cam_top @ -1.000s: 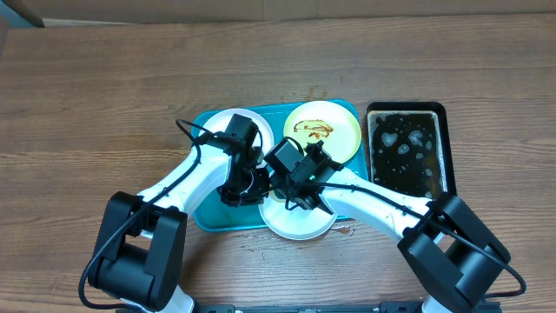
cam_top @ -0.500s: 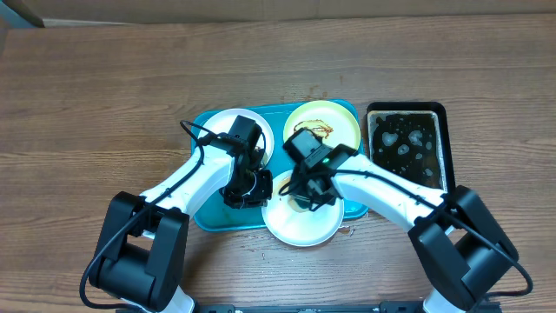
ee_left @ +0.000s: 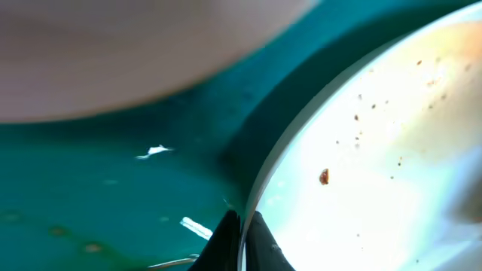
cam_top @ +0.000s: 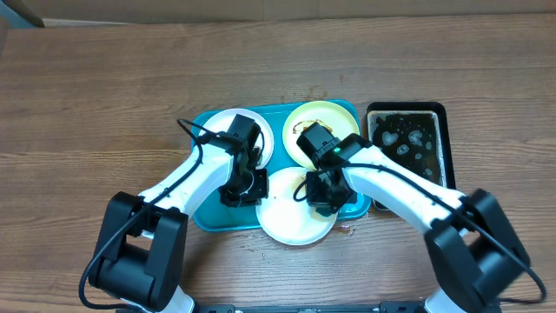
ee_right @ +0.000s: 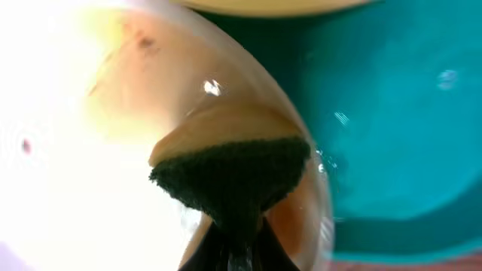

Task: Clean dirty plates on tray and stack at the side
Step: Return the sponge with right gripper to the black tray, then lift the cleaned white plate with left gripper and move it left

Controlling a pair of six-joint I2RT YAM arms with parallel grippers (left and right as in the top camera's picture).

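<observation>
Rim of plate (ee_left: 376, 150) sits pinched in left claw (ee_left: 239, 239); right claw (ee_right: 230, 242) clamps sponge (ee_right: 233, 177) opposite.

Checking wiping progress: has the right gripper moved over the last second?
Yes. The right gripper with its sponge has slid across the front plate toward the black tray.

Overhead, the left arm (cam_top: 187, 178) and right arm (cam_top: 391, 178) hide their fingertips from us; the right arm also covers part of the green plate (cam_top: 332, 113). The bottom edge crops the left gripper (ee_left: 241, 245) on the near plate (ee_left: 376, 150)'s rim; the far plate (ee_left: 113, 53) behind is blurred. The right gripper (ee_right: 230, 252), under its sponge (ee_right: 233, 177), is cropped likewise.
</observation>
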